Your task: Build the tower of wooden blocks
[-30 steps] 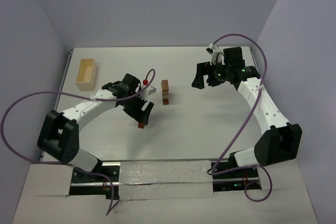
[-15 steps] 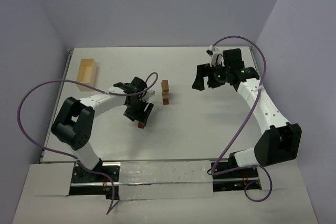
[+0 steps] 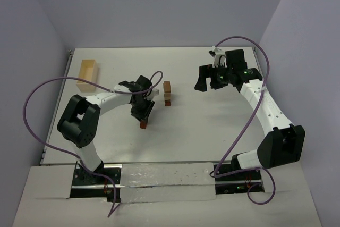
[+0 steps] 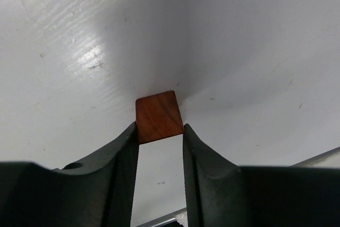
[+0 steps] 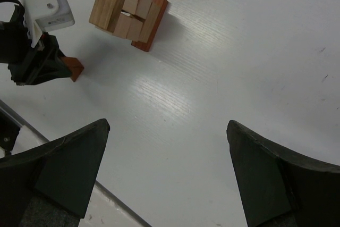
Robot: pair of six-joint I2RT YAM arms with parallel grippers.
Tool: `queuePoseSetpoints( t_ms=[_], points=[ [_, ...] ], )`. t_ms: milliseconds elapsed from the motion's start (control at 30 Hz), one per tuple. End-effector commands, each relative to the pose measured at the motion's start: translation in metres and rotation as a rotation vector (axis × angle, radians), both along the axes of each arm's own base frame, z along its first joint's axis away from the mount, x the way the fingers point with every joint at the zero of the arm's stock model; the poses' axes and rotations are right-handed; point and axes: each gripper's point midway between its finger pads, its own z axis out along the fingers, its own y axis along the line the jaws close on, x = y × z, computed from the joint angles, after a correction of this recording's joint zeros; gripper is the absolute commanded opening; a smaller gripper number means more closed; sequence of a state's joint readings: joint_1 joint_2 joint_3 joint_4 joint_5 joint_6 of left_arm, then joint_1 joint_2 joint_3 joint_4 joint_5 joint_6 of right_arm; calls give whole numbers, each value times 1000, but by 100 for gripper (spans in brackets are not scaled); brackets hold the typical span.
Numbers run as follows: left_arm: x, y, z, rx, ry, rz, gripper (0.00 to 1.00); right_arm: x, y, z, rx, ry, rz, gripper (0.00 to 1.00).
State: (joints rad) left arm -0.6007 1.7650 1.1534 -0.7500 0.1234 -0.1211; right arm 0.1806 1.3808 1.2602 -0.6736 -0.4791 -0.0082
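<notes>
The left end effector [image 4: 159, 128] has just dropped over the loose red-brown block [image 4: 159, 116] and drawn its jaws in from wide apart. In the wrist view both fingers [image 4: 126, 155] now press the block's two sides, so it is grasping that block. The hold seems to catch only the near part of the block, and I cannot tell how firm it is. The block still lies on the bench [image 3: 212, 131], near the middle and a little toward the left edge. The tower [image 3: 167, 93] stands unchanged just beyond it, toward the far edge. The right end effector [image 3: 204, 78] has not moved; it hangs released, jaws wide, on the tower's other side. The pick looks made, with lifting and stacking still ahead.
</notes>
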Motion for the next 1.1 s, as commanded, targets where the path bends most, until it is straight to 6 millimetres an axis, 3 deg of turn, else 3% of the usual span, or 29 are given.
queuePoseSetpoints(
  t_ms=[0, 133, 200, 267, 400, 467, 500, 533, 633, 867, 1067],
  points=[
    [16, -9, 9, -31, -38, 8, 24, 4, 1, 13, 2, -47, 2, 100],
    [15, -7, 15, -61, -38, 7, 0, 3, 2, 15, 6, -52, 11, 100],
    [18, -9, 30, -131, -54, 9, 0, 1, 4, 16, 18, -52, 24, 100],
    [24, -8, 61, -258, -100, 15, 0, -3, 8, 20, 38, -60, 52, 100],
    [14, -26, 159, -661, -257, -137, 0, -25, 31, 39, 149, -94, 211, 100],
    [-6, -32, 214, -813, -401, -256, 0, -38, 43, 50, 213, -109, 293, 100],
    [-8, -35, 217, -848, -410, -283, 0, -40, 44, 52, 215, -116, 303, 100],
    [-20, -39, 246, -930, -479, -352, 0, -52, 54, 61, 277, -111, 374, 100],
    [-52, -42, 275, -1058, -504, -484, 0, -77, 74, 85, 375, -130, 514, 100],
    [-82, -45, 297, -1193, -424, -625, 0, -126, 123, 133, 508, -179, 722, 98],
    [-88, -47, 299, -1237, -405, -655, 0, -134, 146, 146, 519, -203, 738, 96]
  ],
)
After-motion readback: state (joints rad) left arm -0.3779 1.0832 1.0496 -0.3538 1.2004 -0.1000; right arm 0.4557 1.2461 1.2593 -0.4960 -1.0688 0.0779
